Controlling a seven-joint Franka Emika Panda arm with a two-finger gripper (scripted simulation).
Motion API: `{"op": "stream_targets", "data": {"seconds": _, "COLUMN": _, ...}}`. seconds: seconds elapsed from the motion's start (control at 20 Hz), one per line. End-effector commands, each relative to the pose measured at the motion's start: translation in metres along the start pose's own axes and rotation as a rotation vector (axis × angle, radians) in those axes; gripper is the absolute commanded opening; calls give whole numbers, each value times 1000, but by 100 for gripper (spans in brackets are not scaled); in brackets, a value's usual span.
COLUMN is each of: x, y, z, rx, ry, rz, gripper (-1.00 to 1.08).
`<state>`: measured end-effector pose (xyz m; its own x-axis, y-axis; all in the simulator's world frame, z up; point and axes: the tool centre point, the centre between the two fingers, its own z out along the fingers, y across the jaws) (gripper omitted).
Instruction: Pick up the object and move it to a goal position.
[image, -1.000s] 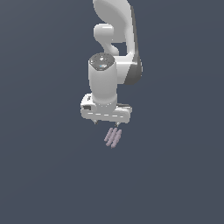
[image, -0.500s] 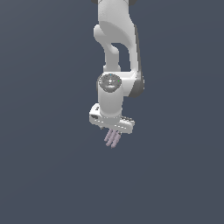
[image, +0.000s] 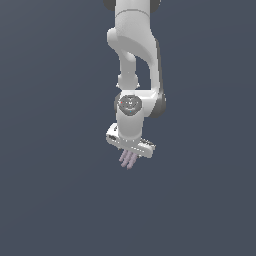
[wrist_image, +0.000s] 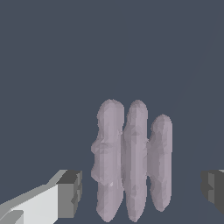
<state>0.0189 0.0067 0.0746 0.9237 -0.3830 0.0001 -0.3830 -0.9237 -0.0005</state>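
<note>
The object (wrist_image: 131, 159) is a small pale pinkish-lilac piece of three ridged rods joined side by side, lying on the dark grey floor. In the exterior view the object (image: 128, 160) pokes out just below the white hand. My gripper (wrist_image: 142, 190) is open and straddles it: one dark finger pad (wrist_image: 71, 192) stands on one side and the other pad (wrist_image: 213, 187) on the far side, both with a gap to the rods. In the exterior view the gripper (image: 131, 152) hangs right above the object, and its hand hides the rods' upper part.
The white arm (image: 134, 60) reaches down from the top of the exterior view. Around it there is only a plain dark grey surface (image: 60, 190), with no other object or marker showing.
The hand has shifted slightly to the exterior view's right and dropped lower, so it now sits closer above the object. The object has not moved.
</note>
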Motion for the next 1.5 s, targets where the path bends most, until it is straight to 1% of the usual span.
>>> {"op": "stream_targets", "data": {"seconds": 0.0, "x": 0, "y": 0, "z": 2, "rx": -1, "ry": 0, "rz": 7, "gripper": 100}}
{"op": "stream_targets", "data": {"seconds": 0.25, "x": 0, "y": 0, "z": 7, "rx": 0, "ry": 0, "rz": 3, "gripper": 100}}
{"op": "stream_targets", "data": {"seconds": 0.65, "x": -1, "y": 0, "z": 45, "rx": 0, "ry": 0, "rz": 6, "gripper": 100}}
{"op": "stream_targets", "data": {"seconds": 0.9, "x": 0, "y": 0, "z": 52, "rx": 0, "ry": 0, "rz": 7, "gripper": 100}}
{"op": "stream_targets", "data": {"seconds": 0.95, "x": 0, "y": 0, "z": 52, "rx": 0, "ry": 0, "rz": 7, "gripper": -100}}
{"op": "stream_targets", "data": {"seconds": 1.4, "x": 0, "y": 0, "z": 52, "rx": 0, "ry": 0, "rz": 7, "gripper": -100}}
{"op": "stream_targets", "data": {"seconds": 1.45, "x": 5, "y": -3, "z": 35, "rx": 9, "ry": 17, "rz": 8, "gripper": -100}}
